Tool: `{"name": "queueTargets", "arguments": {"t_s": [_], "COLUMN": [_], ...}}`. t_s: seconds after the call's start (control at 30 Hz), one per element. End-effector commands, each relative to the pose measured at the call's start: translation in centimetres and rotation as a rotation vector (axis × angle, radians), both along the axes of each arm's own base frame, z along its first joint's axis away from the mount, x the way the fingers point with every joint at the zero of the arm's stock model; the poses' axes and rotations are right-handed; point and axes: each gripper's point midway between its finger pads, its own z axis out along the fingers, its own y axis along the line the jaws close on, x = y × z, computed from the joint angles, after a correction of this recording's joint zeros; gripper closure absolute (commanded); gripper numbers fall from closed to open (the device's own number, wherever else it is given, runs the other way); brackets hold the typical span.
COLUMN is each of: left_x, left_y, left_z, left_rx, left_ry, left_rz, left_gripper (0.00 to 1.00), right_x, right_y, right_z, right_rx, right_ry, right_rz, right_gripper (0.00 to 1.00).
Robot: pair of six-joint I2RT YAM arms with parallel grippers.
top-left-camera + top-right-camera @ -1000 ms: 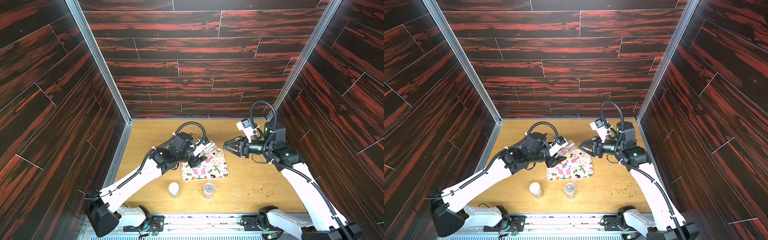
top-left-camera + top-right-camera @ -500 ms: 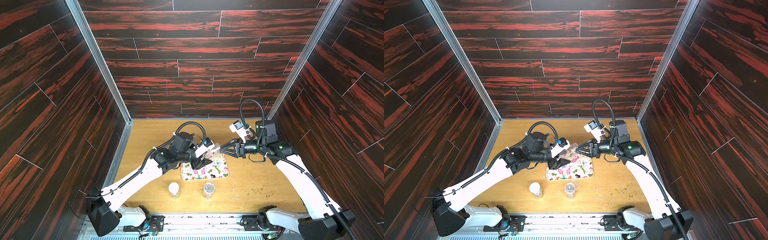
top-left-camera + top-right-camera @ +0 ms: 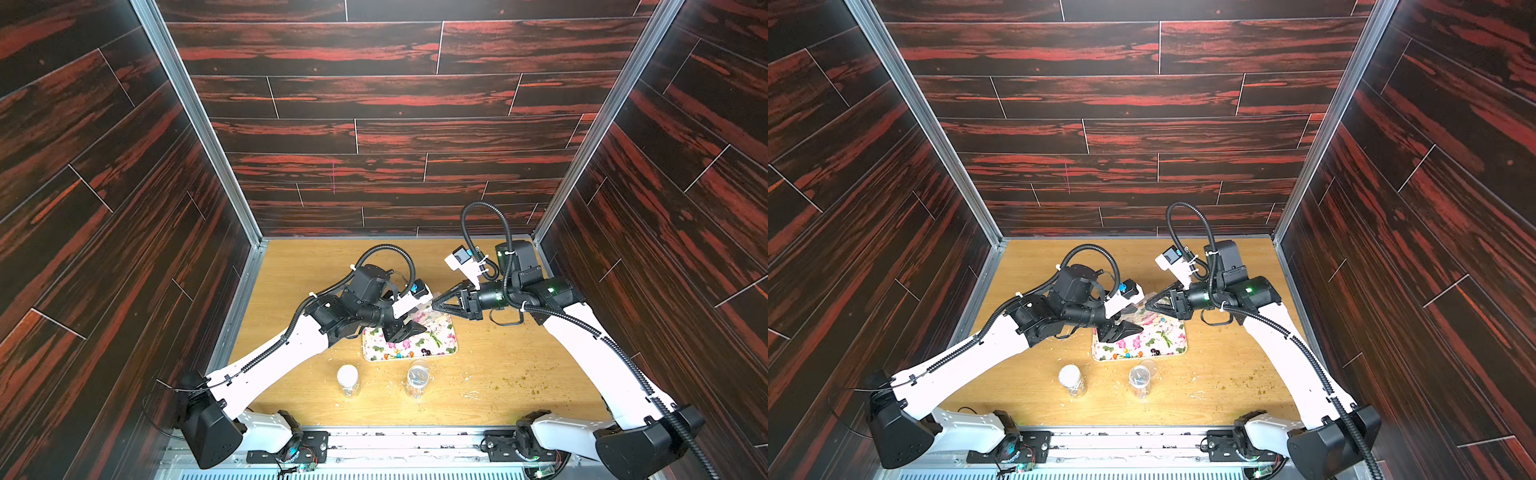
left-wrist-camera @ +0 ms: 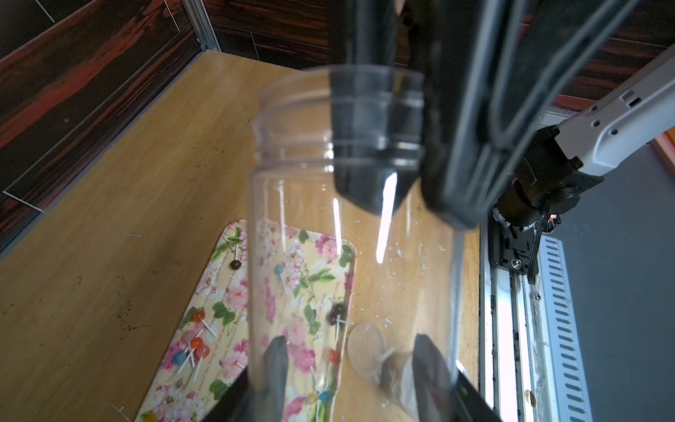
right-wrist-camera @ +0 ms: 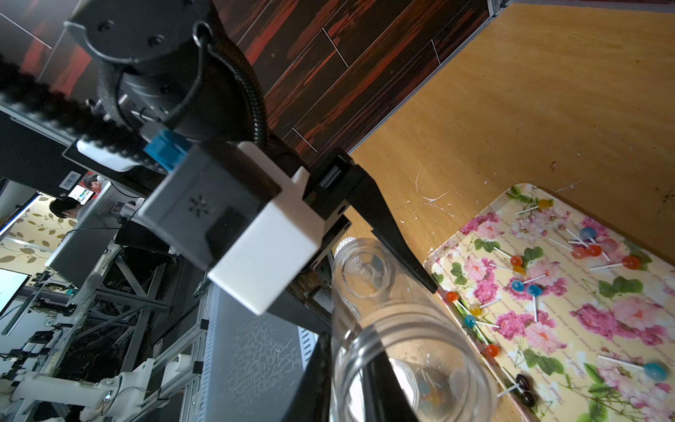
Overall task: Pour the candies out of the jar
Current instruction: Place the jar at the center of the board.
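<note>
Dark, red-streaked planks walled in your wooden table (image 3: 498, 374). Your left gripper (image 4: 350, 369) clamped the clear jar (image 4: 350, 255) near its base, tipped on its side above the floral tray (image 3: 444, 338). Your right gripper (image 3: 435, 305) pinched the jar's mouth wall, one finger inside and one outside. The candies (image 5: 591, 250), small balls on white sticks, lay scattered on the tray.

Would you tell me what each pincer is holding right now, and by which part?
Both hold the same clear jar. The left pincer grips its body near the base, and the right pincer pinches the rim at its mouth.
</note>
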Motion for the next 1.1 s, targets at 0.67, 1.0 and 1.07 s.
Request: {"name": "queueTargets", "arguments": {"t_s": [0.67,1.0,1.07], "left_x": [2.1,1.0,0.9], "left_y": [10.9,13.4,13.4], "left_z": [2.4,1.5,1.1], "left_rx": [-0.072,-0.162,-0.154], "left_ry": [-0.229,-0.223,-0.211], "left_rz": [0.583,0.679,0.681], "left_gripper": [0.00,0.00,0.00], "right_x": [5.5,14.2,15.5], "right_y": [-2.1,-8.1,-9.5], "right_z": [-3.6,-10.0,-10.9], "right_rx": [-0.221,-0.537,-0.586], "right_ry": [-0.002,0.051,0.063], "right_rz": [-0.267,-0.581,-0.631], "right_gripper": [1.00,1.00,1.00]}}
